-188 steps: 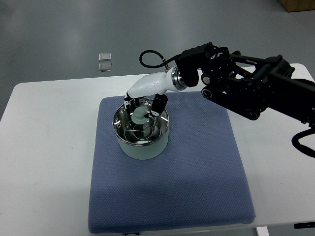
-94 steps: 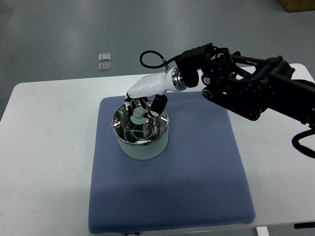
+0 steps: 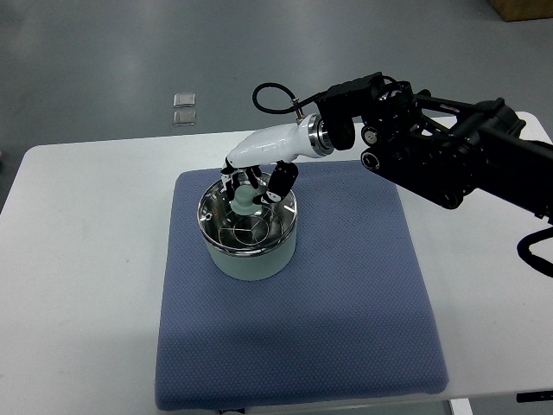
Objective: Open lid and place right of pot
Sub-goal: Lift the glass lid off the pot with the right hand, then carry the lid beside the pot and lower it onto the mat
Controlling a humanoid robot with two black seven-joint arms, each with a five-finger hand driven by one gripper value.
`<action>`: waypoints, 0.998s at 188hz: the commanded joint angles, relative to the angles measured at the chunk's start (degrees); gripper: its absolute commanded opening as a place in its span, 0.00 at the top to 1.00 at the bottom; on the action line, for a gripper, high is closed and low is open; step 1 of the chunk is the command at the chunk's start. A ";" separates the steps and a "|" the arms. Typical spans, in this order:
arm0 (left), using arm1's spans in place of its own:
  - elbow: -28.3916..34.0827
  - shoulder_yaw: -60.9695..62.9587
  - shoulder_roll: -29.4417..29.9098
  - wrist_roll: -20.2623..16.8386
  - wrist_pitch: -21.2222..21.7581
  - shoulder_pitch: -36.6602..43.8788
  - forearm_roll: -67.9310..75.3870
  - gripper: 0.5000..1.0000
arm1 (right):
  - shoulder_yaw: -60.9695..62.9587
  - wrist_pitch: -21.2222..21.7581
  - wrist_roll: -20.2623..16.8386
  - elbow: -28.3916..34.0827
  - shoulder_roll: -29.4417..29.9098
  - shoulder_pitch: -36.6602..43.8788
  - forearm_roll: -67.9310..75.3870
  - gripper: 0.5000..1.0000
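A pale green pot (image 3: 251, 256) stands on the left half of a blue mat (image 3: 346, 294). Its glass lid (image 3: 246, 229) with a steel rim sits in the pot's mouth, and I cannot tell whether it is lifted off the rim. My right hand (image 3: 251, 188), white with black fingertips, reaches in from the right on a black arm (image 3: 449, 151). Its fingers are curled around the lid's pale green knob (image 3: 244, 201). The left arm does not show.
The mat lies on a white table (image 3: 78, 259), with bare mat to the right of the pot. Two small clear squares (image 3: 184, 110) lie on the grey floor beyond the table. A brown box corner (image 3: 523, 9) shows at top right.
The right hand and arm have risen slightly and shifted a little right, keeping the fingers on the knob. The pot has not moved.
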 commanded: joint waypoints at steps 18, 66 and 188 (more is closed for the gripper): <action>0.00 0.00 0.00 0.00 0.00 -0.01 0.00 0.00 | 2.09 -0.03 0.89 0.00 -0.36 -0.25 1.17 1.00; 0.00 0.00 0.00 0.00 0.00 -0.01 0.00 0.00 | 2.44 0.32 1.06 0.00 -2.56 0.36 2.93 1.00; 0.00 0.00 0.00 0.00 0.00 -0.01 0.00 0.00 | 2.09 -0.03 8.36 0.18 -20.75 -3.77 3.99 1.00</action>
